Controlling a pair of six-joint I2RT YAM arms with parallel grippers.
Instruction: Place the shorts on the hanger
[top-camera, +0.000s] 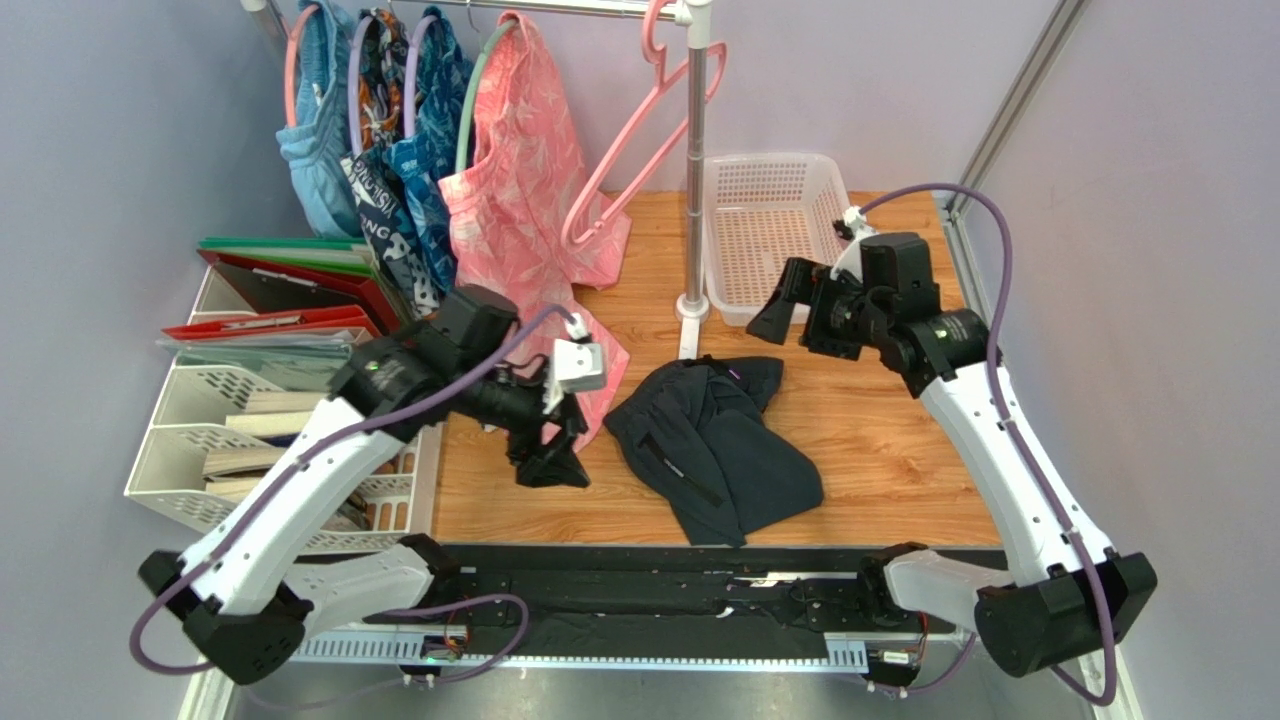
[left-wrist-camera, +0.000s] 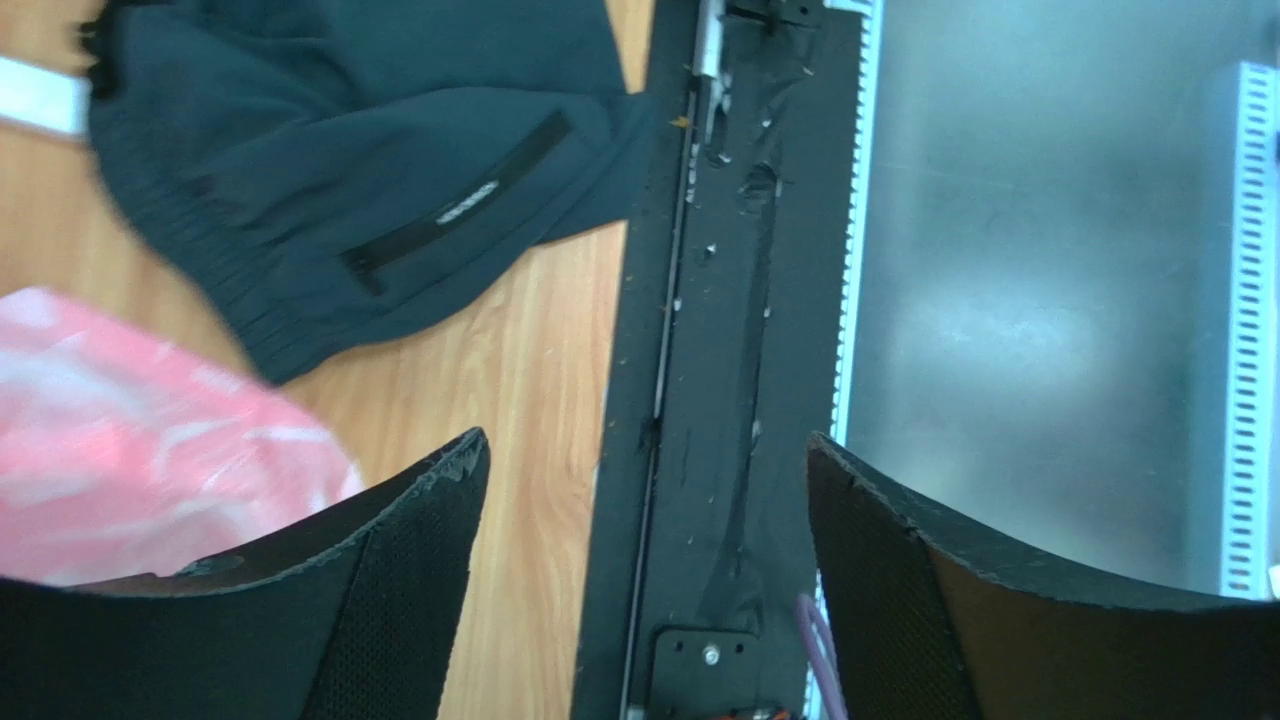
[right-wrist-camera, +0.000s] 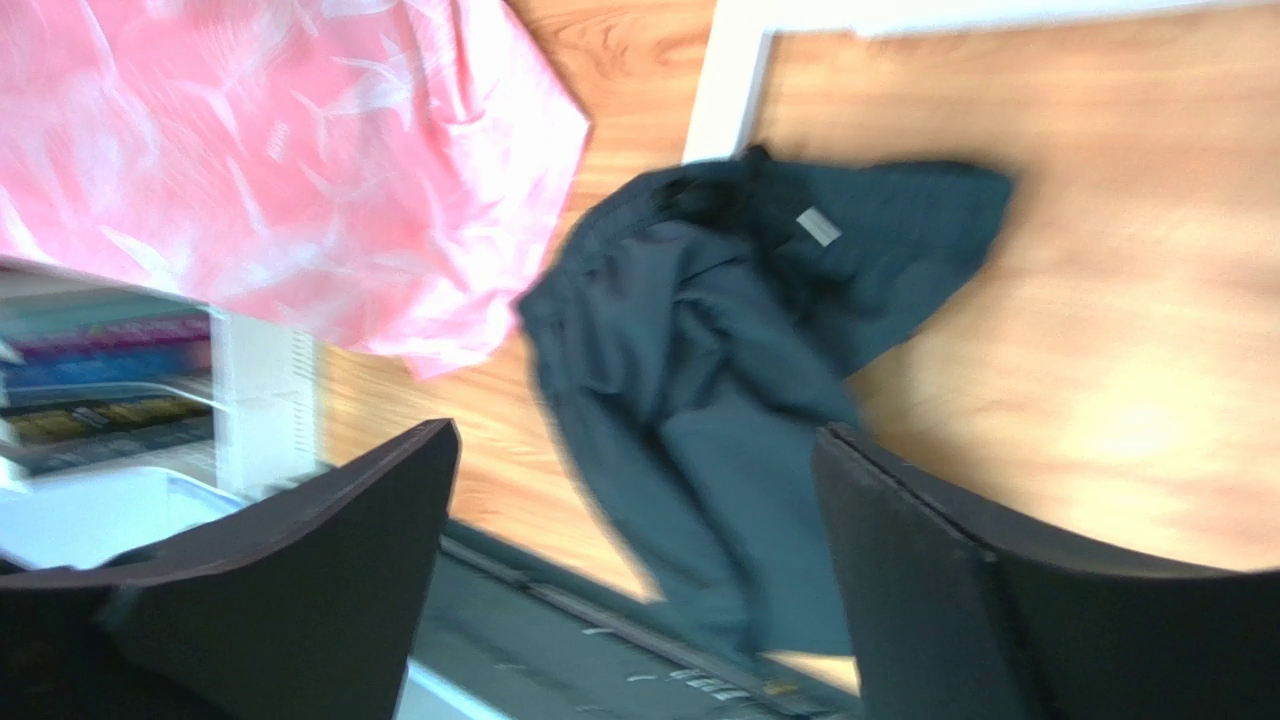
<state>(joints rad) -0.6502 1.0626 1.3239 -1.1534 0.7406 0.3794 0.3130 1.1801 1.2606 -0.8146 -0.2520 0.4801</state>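
Observation:
The black shorts (top-camera: 714, 443) lie crumpled on the wooden table, between the arms. They also show in the left wrist view (left-wrist-camera: 376, 135) and the right wrist view (right-wrist-camera: 736, 375). The pink hanger (top-camera: 655, 126) hangs empty from the rail's right end, beside the pole. My left gripper (top-camera: 553, 458) is open and empty, raised over the table just left of the shorts; its jaws stand wide in the left wrist view (left-wrist-camera: 646, 495). My right gripper (top-camera: 789, 318) is open and empty, raised behind and right of the shorts; it is also wide in the right wrist view (right-wrist-camera: 631, 495).
A pink leaf-print garment (top-camera: 519, 165) and blue patterned garments (top-camera: 376, 135) hang on the rail. The rack pole (top-camera: 696, 180) stands mid-table. A white basket (top-camera: 766, 225) sits at the back right. File trays (top-camera: 226, 435) stand on the left. A black rail (top-camera: 676, 578) runs along the front edge.

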